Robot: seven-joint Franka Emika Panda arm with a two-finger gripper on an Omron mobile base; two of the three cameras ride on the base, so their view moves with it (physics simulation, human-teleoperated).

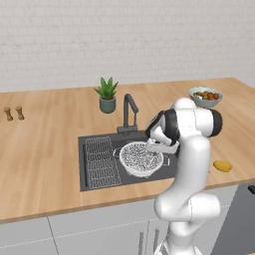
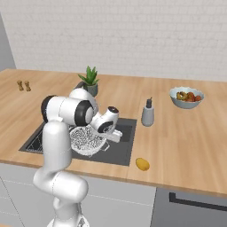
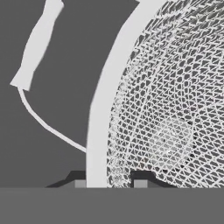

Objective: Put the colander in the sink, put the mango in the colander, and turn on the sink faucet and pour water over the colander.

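Note:
The white mesh colander (image 1: 139,158) (image 2: 86,139) sits low in the right half of the dark sink (image 1: 134,182) (image 2: 120,150); whether it rests on the bottom I cannot tell. My gripper (image 1: 151,147) (image 2: 115,135) (image 3: 109,181) is shut on the colander's white rim (image 3: 101,113), one fingertip on each side of it. In the hand view a side handle (image 3: 37,48) juts out at the upper left. The yellow mango (image 1: 222,166) (image 2: 142,164) lies on the counter right of the sink, near the front edge. The dark faucet (image 1: 128,112) stands behind the basin.
A wire rack (image 1: 102,162) fills the sink's left half. Behind stand a potted plant (image 1: 106,94) (image 2: 90,80) and a soap dispenser (image 2: 147,114). A grey-blue fruit bowl (image 1: 205,96) (image 2: 186,96) is at the back right, two small shakers (image 1: 14,113) (image 2: 23,85) far left.

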